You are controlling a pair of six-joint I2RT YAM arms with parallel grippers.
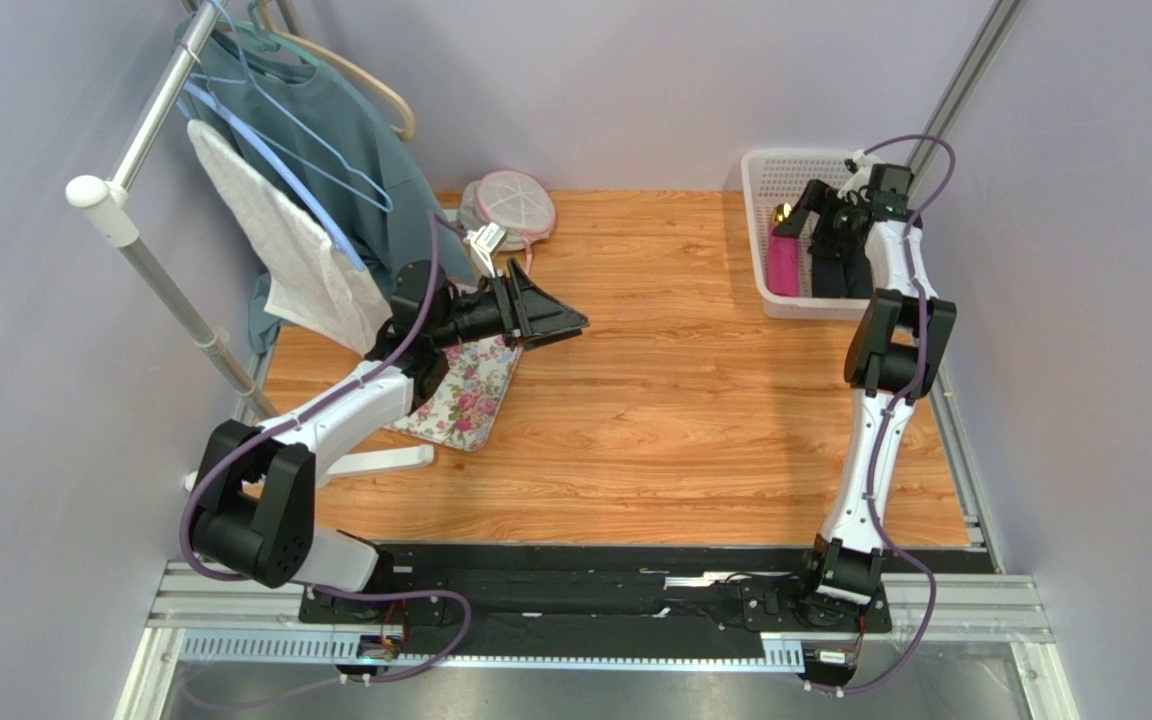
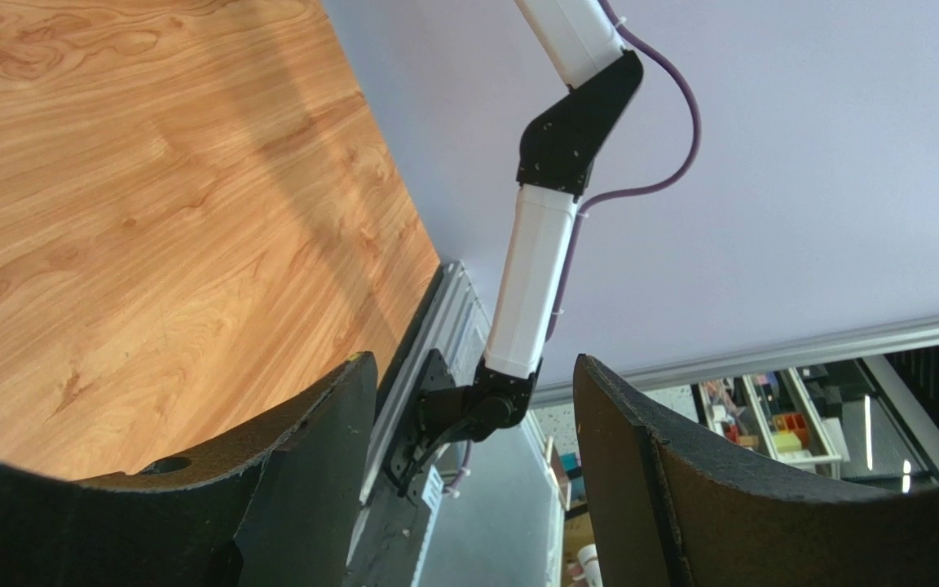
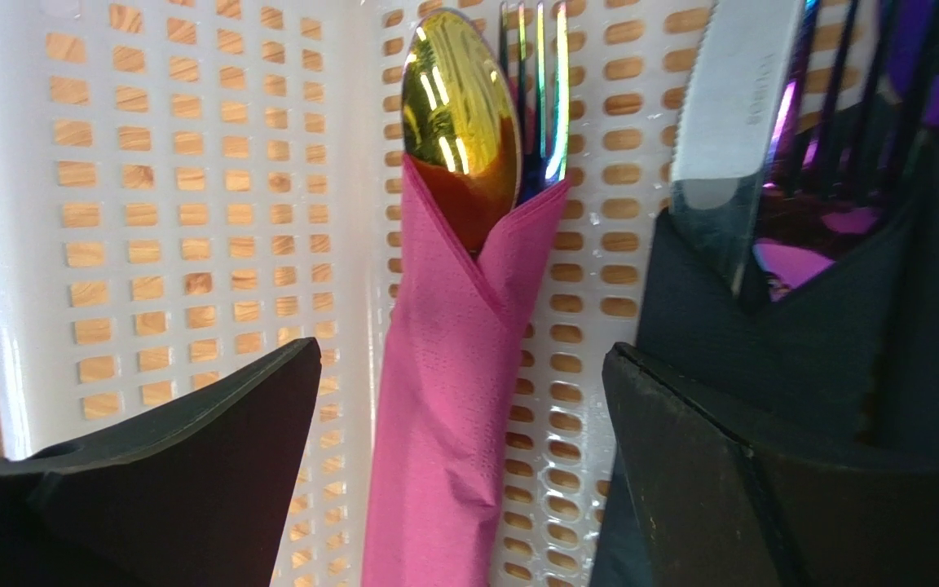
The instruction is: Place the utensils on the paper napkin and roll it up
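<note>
Paper napkin [image 3: 444, 404], rolled tight around the utensils, lay inside the basket [image 3: 168, 184], with the spoon [image 3: 460, 122] bowl and fork [image 3: 542, 98] tines poking out of its top fold (a pocket, probably there to stop them sliding out). The right gripper [image 3: 462, 367] hung above the roll with its jaws spread wide, gripping nothing. A dark bundle [image 3: 793, 330] lay just beside the roll in the basket, leaving little room on that side. The left gripper [image 2: 475, 367], well away from the basket over the table [image 2: 132, 184], was also parted and empty.
</note>
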